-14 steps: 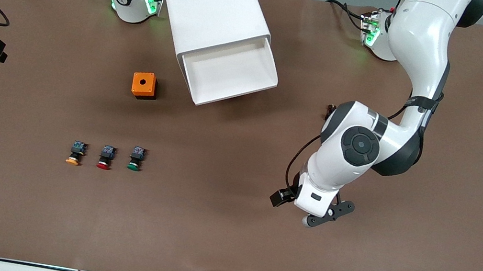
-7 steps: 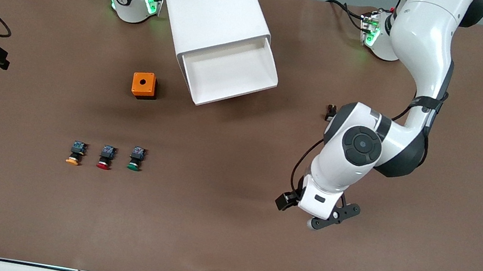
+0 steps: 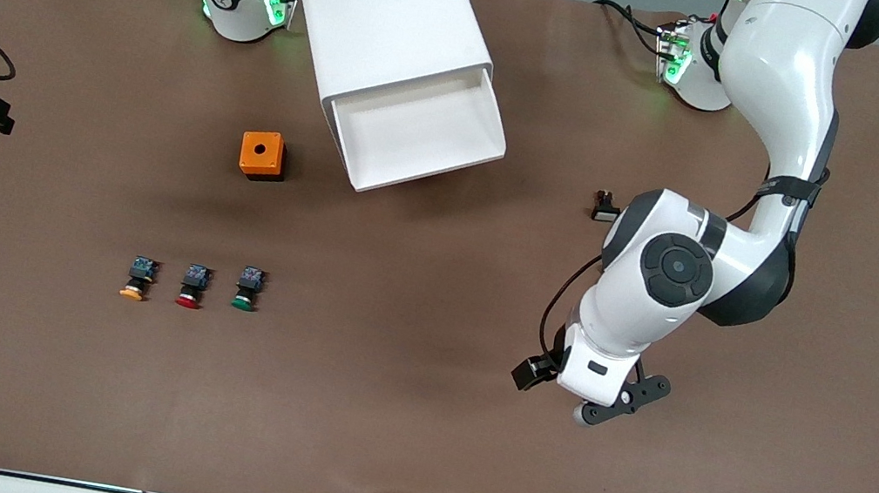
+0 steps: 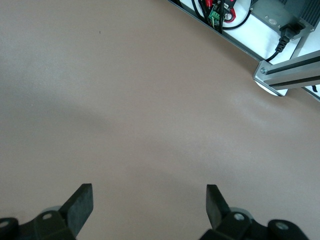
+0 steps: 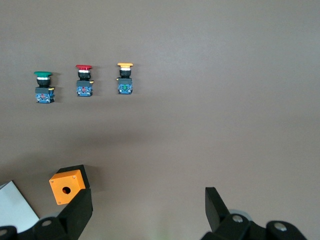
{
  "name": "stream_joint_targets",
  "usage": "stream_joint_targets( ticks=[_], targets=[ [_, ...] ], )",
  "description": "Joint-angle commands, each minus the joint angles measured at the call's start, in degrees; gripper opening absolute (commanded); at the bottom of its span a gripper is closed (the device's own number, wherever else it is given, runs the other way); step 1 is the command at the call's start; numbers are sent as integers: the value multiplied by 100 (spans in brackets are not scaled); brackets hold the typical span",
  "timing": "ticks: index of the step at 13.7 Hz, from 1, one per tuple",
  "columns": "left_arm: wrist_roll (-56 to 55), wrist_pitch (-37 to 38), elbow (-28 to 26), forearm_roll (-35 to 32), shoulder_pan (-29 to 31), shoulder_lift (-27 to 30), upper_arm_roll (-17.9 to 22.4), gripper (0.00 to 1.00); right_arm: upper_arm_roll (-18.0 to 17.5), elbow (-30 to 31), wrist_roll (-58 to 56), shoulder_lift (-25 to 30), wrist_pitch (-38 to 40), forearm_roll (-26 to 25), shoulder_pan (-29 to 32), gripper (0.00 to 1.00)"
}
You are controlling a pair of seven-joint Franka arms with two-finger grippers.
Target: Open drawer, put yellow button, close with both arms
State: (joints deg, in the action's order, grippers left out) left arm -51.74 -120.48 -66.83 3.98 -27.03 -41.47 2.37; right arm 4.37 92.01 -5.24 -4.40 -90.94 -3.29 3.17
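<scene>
The white cabinet [image 3: 387,18] stands between the arm bases, and its top drawer [image 3: 436,168] is pulled out and empty. The yellow button [image 3: 136,280] stands in a row of buttons nearer the front camera, at the right arm's end of that row. The right wrist view shows the yellow button [image 5: 124,77] too. My left gripper [image 3: 599,398] hangs open over bare table toward the left arm's end, and the left wrist view shows nothing between the left gripper [image 4: 148,196] fingers. My right gripper [image 5: 148,197] is open and empty, high above the table.
A red button [image 3: 192,287] and a green button [image 3: 247,289] stand beside the yellow one. An orange box [image 3: 262,155] with a round hole sits beside the drawer. A small black part [image 3: 604,211] lies by the left arm's elbow. The table's edge and a frame post [image 4: 287,75] are close by.
The left arm has shifted its open gripper a little toward its own end of the table. The drawer and the buttons have not moved.
</scene>
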Motion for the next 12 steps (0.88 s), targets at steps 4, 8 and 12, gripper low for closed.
stream_joint_targets(
  ticks=[4, 8, 12],
  targets=[
    [-20, -37, -242, -108, 22, 209, 10, 99, -42, -60, 84, -70, -29, 443, 211, 100],
    [-20, -28, -251, -116, 93, 209, 9, 99, -42, -25, 410, -70, -46, 487, 211, 100],
    [-20, -28, -251, -116, 93, 209, 1, 99, -42, 307, 418, -96, -458, 496, 193, 100]
  ],
)
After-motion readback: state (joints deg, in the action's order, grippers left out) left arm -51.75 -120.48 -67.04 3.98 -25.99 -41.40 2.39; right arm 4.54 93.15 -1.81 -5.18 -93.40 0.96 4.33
